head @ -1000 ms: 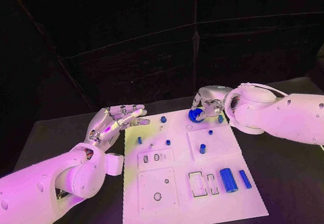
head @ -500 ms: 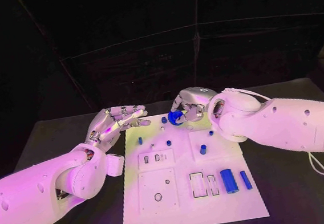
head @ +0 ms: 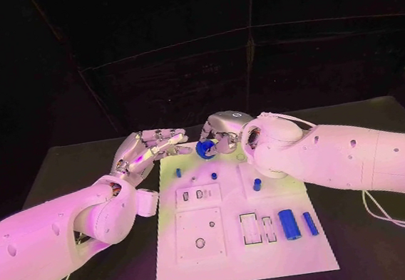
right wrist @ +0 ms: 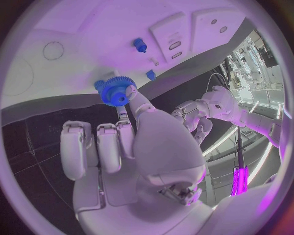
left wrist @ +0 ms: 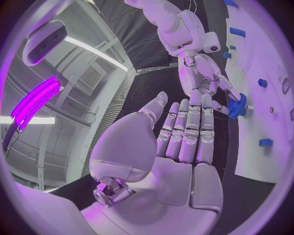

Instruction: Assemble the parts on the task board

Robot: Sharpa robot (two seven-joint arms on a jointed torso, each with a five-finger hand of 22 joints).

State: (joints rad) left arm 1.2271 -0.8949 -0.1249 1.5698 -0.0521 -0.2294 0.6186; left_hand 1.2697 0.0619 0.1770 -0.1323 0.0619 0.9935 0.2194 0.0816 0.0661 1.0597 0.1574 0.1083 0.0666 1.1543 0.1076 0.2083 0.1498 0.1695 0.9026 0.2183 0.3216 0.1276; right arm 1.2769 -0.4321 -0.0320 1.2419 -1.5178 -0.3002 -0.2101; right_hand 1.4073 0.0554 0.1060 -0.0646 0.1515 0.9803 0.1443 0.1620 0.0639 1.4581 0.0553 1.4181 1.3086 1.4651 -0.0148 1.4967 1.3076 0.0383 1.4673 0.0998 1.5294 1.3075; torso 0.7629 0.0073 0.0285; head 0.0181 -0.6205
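Observation:
My right hand (head: 222,132) hovers over the far left corner of the white task board (head: 244,256) and pinches a blue gear (head: 206,149) in its fingertips. The right wrist view shows the gear (right wrist: 115,91) held just above the board (right wrist: 73,29). My left hand (head: 152,148) is at the board's far left edge, close beside the gear, fingers stretched out and holding nothing. From the left wrist I see that palm (left wrist: 178,147) facing the right hand (left wrist: 205,78) and the gear (left wrist: 237,105).
Small blue pegs (head: 177,173) (head: 213,176) (head: 256,185) stand on the board's far half. Two blue cylinders (head: 289,224) (head: 309,223) lie at its near right, beside rectangular slots (head: 249,228). Round holes (head: 200,243) mark the near left panel. Black table surrounds the board.
My right hand has carried the blue gear leftward along the board's far edge, ending close to the left hand. The left hand has stayed about where it was.

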